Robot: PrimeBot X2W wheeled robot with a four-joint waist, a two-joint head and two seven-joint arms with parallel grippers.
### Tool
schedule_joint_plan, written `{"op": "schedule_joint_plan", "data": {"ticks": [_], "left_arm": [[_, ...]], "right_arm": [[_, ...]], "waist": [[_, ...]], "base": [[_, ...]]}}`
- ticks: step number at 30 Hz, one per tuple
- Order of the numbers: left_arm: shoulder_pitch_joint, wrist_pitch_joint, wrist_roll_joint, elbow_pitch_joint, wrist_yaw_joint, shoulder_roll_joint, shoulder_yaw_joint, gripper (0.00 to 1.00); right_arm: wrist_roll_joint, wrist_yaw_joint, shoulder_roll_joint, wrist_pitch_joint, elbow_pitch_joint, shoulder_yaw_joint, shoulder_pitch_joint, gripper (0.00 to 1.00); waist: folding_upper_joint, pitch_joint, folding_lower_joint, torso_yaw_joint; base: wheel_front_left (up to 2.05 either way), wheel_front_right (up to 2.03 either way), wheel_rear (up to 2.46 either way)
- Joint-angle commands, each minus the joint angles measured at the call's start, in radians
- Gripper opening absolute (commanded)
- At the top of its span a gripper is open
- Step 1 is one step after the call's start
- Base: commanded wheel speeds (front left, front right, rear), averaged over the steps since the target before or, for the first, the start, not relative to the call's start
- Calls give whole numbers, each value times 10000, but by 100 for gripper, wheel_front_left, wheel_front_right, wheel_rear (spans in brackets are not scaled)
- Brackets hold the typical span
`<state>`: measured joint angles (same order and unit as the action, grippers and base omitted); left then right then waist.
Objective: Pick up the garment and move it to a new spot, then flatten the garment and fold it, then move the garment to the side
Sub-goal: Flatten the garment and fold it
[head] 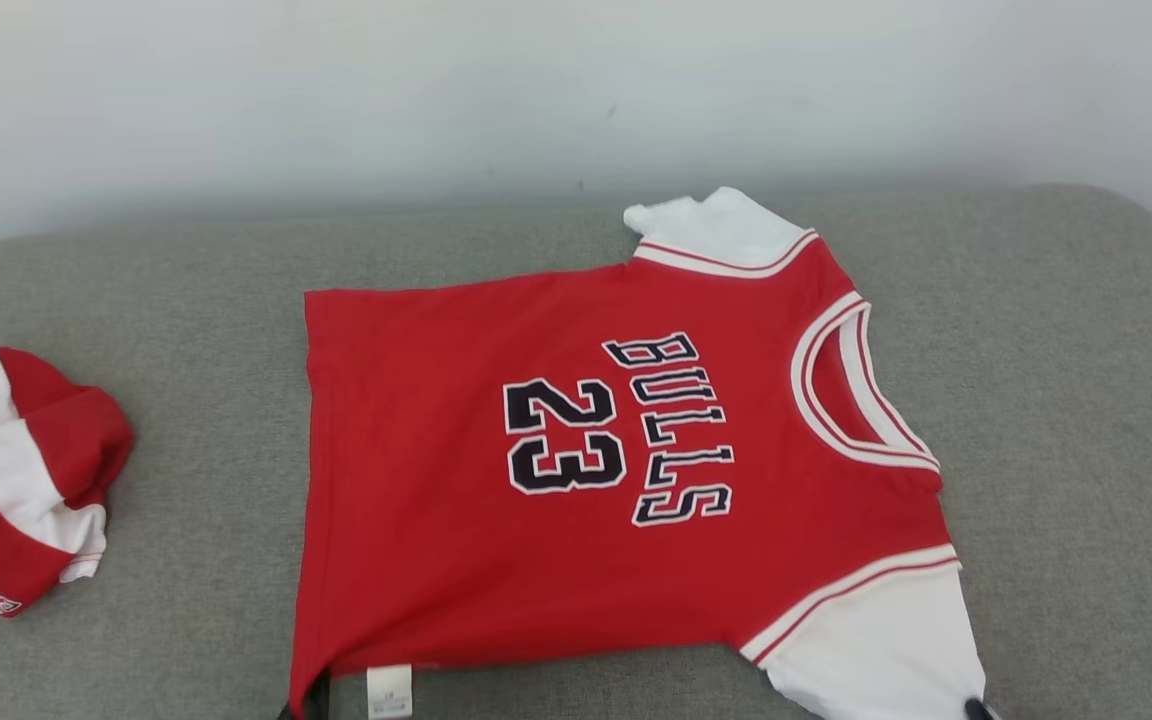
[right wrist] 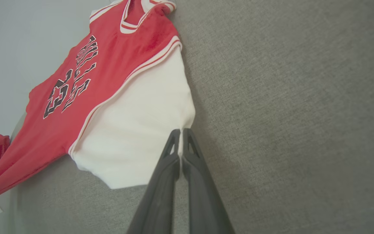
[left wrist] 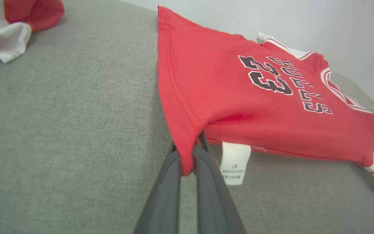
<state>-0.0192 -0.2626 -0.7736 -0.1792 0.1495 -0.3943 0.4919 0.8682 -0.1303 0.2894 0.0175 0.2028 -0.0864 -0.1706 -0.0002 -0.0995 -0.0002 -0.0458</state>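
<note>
Soft, light red jersey (head: pixel 416 420) lay on the grey cushion (head: pixel 1086 400), ahead of the left gripper (left wrist: pixel 187 156) clamped on its hem corner (left wrist: pixel 184 164) and the right gripper (right wrist: pixel 181 143) pinching its white sleeve (right wrist: pixel 135 136), seemingly sound holds.

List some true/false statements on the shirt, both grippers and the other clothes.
1. The left gripper is shut on a red hem corner of the jersey. True.
2. The right gripper hangs open, clear of the cloth. False: it is shut on the edge of the jersey's white sleeve.
3. The jersey is folded in half. False: it lies spread out, with the number 23 facing up.
4. A crumpled red and white garment lies on the grey cushion, apart from the jersey, off its hem side. True.
5. A white label hangs beside the corner that the left gripper holds. True.
</note>
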Motion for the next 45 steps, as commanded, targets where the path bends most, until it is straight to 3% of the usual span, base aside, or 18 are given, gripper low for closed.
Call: {"op": "schedule_joint_plan", "data": {"ticks": [1,11,18,24,30,37,45], "left_arm": [[338,-32,30,-116,-74,90,-157,0],[1155,-33,481,-777,-422,185,-470,0],[575,-33,779,-675,-619,364,-674,0],[-398,250,996,-754,-827,185,-556,0],[-1443,630,1108,-1271,-1104,168,-396,0],[-2684,998,1108,-2574,-1613,321,-172,0],[-3902,886,1209,-4310,-2176,674,129,0]], "right_arm": [[-97,-12,-213,153,-156,170,-412,0],[-767,-12,-1108,1238,-1103,844,-1911,0],[-932,-12,-1425,1683,-1753,1279,-1072,0],[-1213,-12,-1128,2157,-1927,1368,481,0],[-1428,-12,-937,2527,-1271,1276,2017,0],[-1783,-12,-949,2851,851,1070,4185,0],[-2247,-12,-991,1645,3616,517,6116,0]], "waist": [[2,227,2,198],[2,400,2,298],[2,353,2,218],[2,229,2,229],[2,119,2,289],[2,-101,2,313],[2,-220,2,411]], "base": [[0,0,0],[0,0,0],[0,0,0],[0,0,0],[0,0,0],[0,0,0],[0,0,0]]}}
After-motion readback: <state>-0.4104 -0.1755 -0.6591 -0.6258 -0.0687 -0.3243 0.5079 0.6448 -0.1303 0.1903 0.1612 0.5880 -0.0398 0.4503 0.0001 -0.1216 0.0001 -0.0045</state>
